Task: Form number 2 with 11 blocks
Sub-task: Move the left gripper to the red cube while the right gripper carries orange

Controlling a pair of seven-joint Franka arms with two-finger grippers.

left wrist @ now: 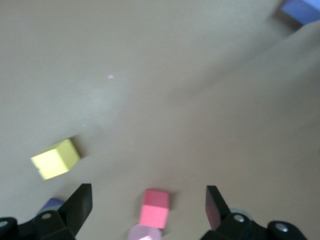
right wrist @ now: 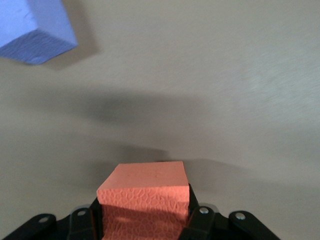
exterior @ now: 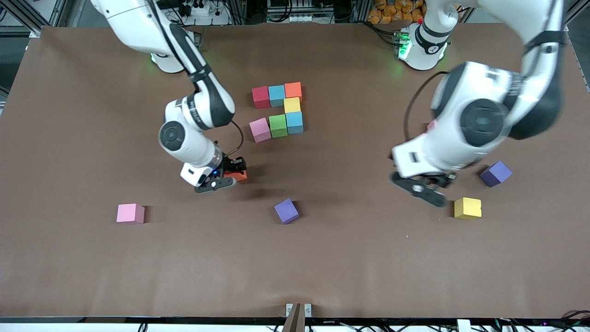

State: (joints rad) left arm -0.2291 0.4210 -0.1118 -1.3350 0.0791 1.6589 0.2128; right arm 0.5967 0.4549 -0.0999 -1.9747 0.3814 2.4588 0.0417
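Observation:
Seven blocks lie joined mid-table: red (exterior: 261, 97), light blue (exterior: 276, 95) and orange (exterior: 293, 91) in a row, yellow (exterior: 292, 105) below, then light blue (exterior: 294, 122), green (exterior: 278, 125) and pink (exterior: 260, 129). My right gripper (exterior: 233, 174) (right wrist: 145, 216) is shut on an orange block (exterior: 238, 175) (right wrist: 145, 184), low over the table. My left gripper (exterior: 421, 186) (left wrist: 149, 195) hangs open over a pink-red block (left wrist: 154, 209), with a paler pink block (left wrist: 145, 233) beside it. A loose yellow block (exterior: 467, 207) (left wrist: 56, 159) lies close by. Another pink block (exterior: 130, 213) sits toward the right arm's end.
Two purple cubes lie loose: one (exterior: 286, 210) (right wrist: 35, 30) nearer the front camera than the joined blocks, one (exterior: 496, 173) beside the left gripper. A pink corner (exterior: 431, 125) shows past the left arm.

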